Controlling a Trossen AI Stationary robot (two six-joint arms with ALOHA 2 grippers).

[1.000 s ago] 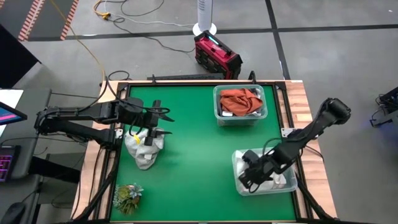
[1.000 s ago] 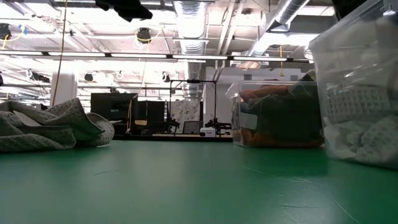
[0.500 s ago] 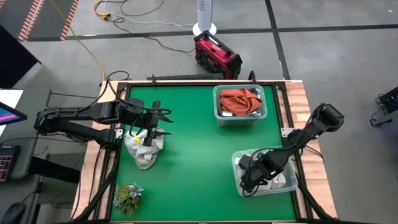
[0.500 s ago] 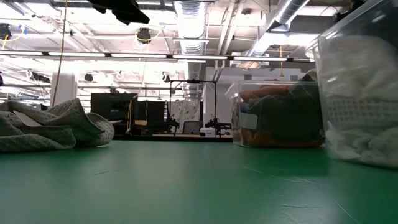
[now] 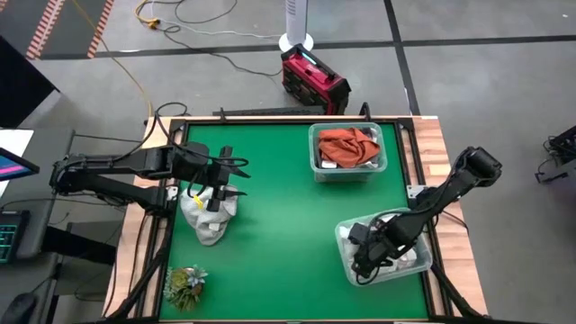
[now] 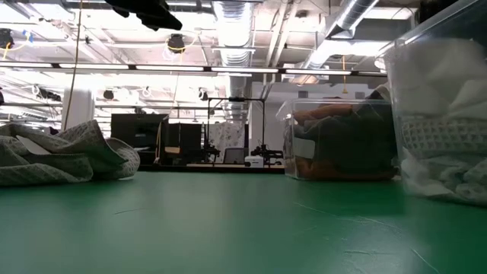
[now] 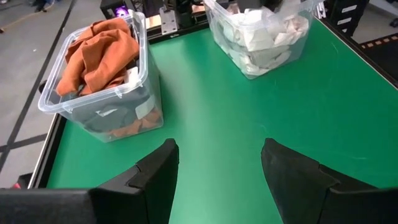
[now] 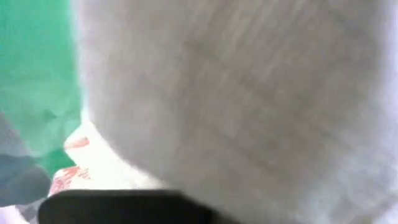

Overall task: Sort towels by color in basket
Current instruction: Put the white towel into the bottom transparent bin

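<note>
Seen from above, a green table (image 5: pixel 288 216) fills the middle of the frame, with one dark robot arm reaching in from each side. The left gripper (image 5: pixel 223 178) hangs at the centre left of the frame, over the top of a loose pile of white and pale grey towels (image 5: pixel 209 216) that lies on the table; it does not touch the pile. In the left wrist view its two dark fingers (image 7: pixel 152 177) stand wide apart with only bare green table between them, so it is released and holds nothing. The right gripper (image 5: pixel 367 255) is down inside a clear plastic bin (image 5: pixel 344 236) at the lower right of the overhead frame, in among the white towels (image 5: pixel 409 259) that fill that bin. The right wrist view is almost wholly covered by white cloth (image 8: pixel 249 99) pressed close to the camera, and the fingers are hidden, so it cannot be told whether this gripper is clenched on a towel or simply buried in them. A second clear bin (image 5: pixel 317 155) sits at the upper right of the table, well apart from the first, with a rust-orange towel (image 5: pixel 349 144) heaped on top and darker grey cloth showing through its wall in the left wrist view. A small green leafy tuft (image 5: pixel 184 285) lies at the lower left corner of the table.
</note>
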